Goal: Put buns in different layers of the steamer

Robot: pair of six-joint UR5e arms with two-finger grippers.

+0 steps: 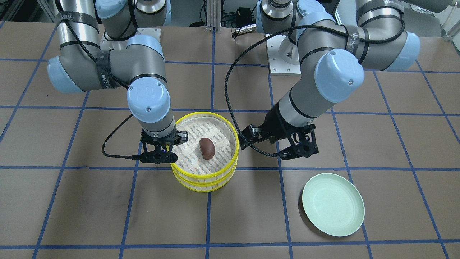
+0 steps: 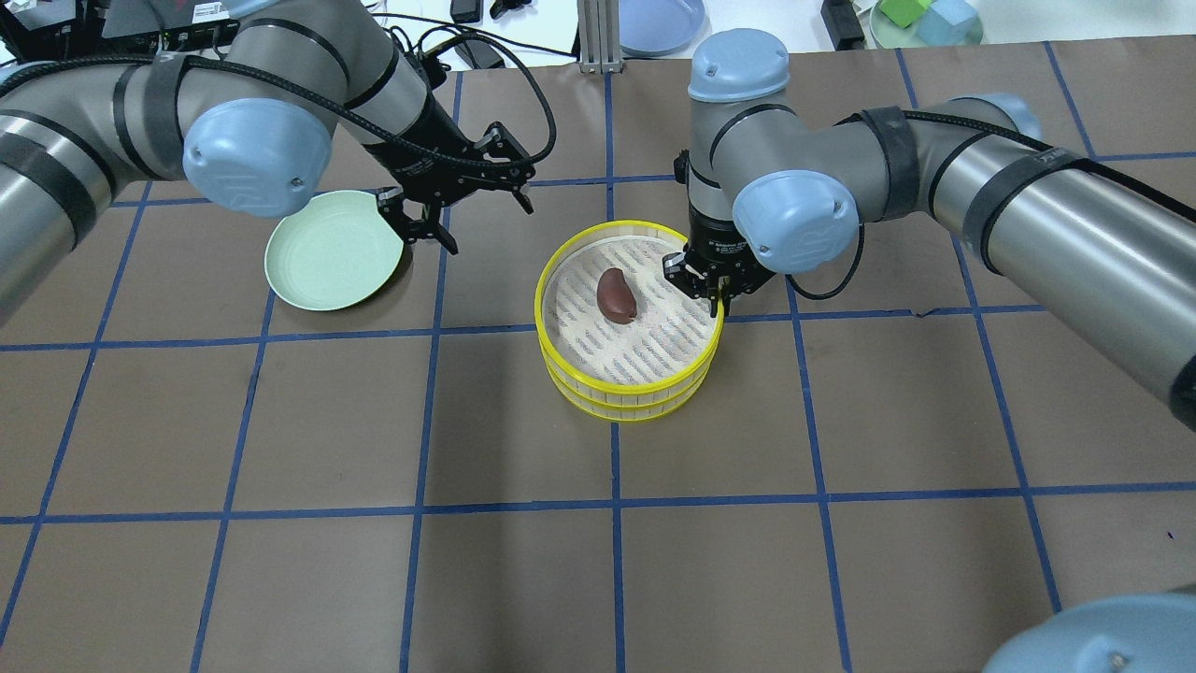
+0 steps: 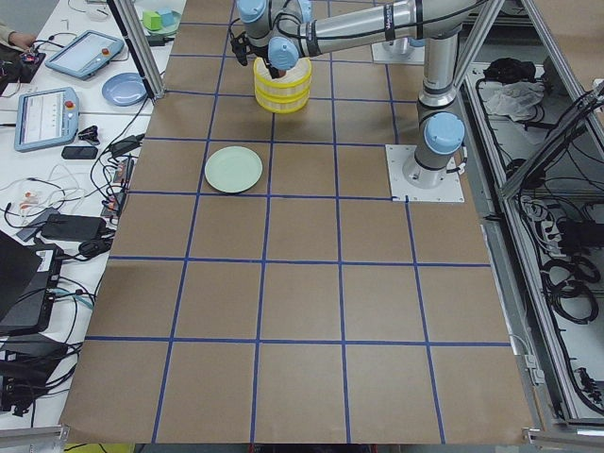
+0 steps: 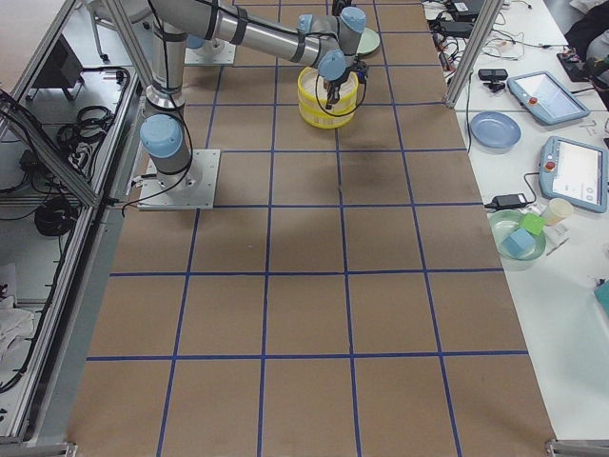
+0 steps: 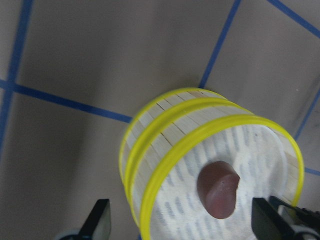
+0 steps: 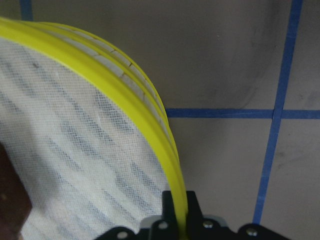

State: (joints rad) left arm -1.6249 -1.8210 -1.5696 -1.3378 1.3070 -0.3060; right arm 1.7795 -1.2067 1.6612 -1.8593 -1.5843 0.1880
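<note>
Two yellow-rimmed steamer layers are stacked: the top layer [image 1: 233,138] sits on the lower layer [image 1: 201,187]. The dark reddish-brown bun [image 1: 206,148] lies on the top layer's white liner, also in the overhead view [image 2: 617,295] and left wrist view [image 5: 217,190]. The cream-white bun shows in no view. My right gripper [image 1: 163,153] is shut on the top layer's yellow rim [image 6: 165,150], at the stack's side [image 2: 718,297]. My left gripper [image 1: 275,145] is open and empty, apart from the stack, between it and the plate [image 2: 472,210].
The pale green plate [image 1: 333,204] [image 2: 334,250] lies empty on the brown paper table, beside my left gripper. Blue tape lines grid the table. Tablets, a blue plate and cables lie off the table's far side [image 4: 495,129].
</note>
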